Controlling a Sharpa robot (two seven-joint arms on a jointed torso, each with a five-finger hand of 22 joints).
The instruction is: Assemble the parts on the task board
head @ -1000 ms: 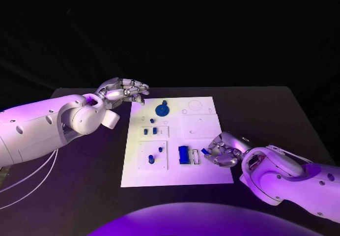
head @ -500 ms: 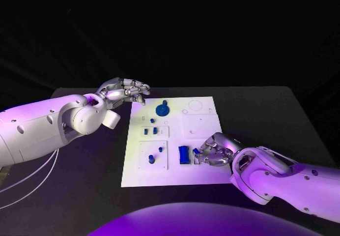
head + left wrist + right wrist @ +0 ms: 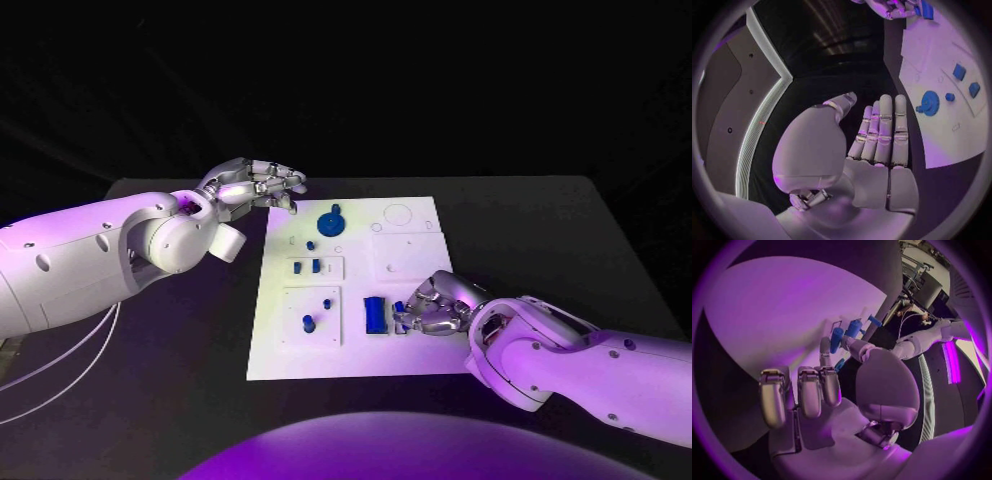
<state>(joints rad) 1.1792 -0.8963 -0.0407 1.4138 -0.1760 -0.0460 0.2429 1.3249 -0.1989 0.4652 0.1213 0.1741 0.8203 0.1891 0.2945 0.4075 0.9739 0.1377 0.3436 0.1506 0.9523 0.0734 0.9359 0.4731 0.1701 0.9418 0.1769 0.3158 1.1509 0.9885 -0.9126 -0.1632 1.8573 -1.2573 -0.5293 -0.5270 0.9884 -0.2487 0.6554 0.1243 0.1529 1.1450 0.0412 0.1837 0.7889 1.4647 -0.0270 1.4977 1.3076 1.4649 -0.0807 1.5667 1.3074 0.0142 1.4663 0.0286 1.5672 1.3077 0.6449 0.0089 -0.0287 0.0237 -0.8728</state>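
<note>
Black table [image 3: 173, 360] surface fills the working area, with darkness behind its far edge; note that the white task board [image 3: 433, 355] lies flat near the table's middle, its long sides running away from the robot. You can see blue parts spread over the board: a round blue part [image 3: 332, 221] with a small knob stands near the far left corner, two small blue parts [image 3: 306, 267] sit side by side in a framed recess below it, further small blue pieces [image 3: 307, 322] lie in the near-left recess, and a tall blue block [image 3: 374, 314] stands close to the board's near centre. Observe that the right hand [image 3: 433, 306] rests over the near right part of the board, just beside the tall blue block, fingers bent down toward the surface. In the right wrist view the right hand's [image 3: 826, 390] fingers are curled, with a fingertip close to a blue piece [image 3: 836, 340]; that piece is pinched, not merely touched. Note that the left hand [image 3: 254, 186] hovers beyond the board's far left corner, near the round blue part but apart from it. In the left wrist view the left hand [image 3: 873, 150] lies flat with fingers straight and side by side, holding nothing, the round blue part [image 3: 930, 102] off to one side of it.
</note>
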